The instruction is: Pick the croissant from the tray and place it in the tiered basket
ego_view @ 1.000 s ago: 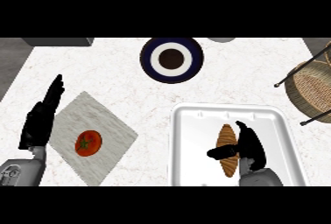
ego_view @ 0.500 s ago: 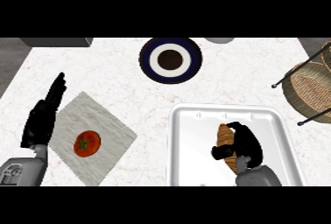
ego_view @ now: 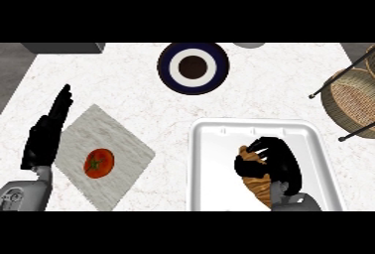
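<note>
Golden croissant (ego_view: 258,186) lies in the white tray (ego_view: 212,163), about at its middle, long axis running toward the near edge. Right hand (ego_view: 275,158) sits on top of it: fingers curled over the far end, thumb at its left flank, so the hand has closed round the pastry. Whether it is lifted clear of the tray floor or resting on it, cannot tell from the head view; hand and forearm hide the contact.

Left hand (ego_view: 45,136) rests at the left edge, fingers straight, holding nothing, just beside a grey board (ego_view: 121,144) carrying a tomato (ego_view: 99,163). Dark plate (ego_view: 193,68) stands beyond the tray.

Basket (ego_view: 355,99) is well apart, at the far right edge, only partly in view, with thin dark struts around its woven bowl.

Risks as judged from here:
- Grip covers only the far part of the croissant; the near half hangs out under the wrist. On lifting it could pivot and slip out
- Flaky pastry may crush or tear under curled fingers
- A low lift could catch the tray's raised rim
- On the approach to the basket the hand could knock a strut, or the croissant could land on the rim instead of inside
</note>
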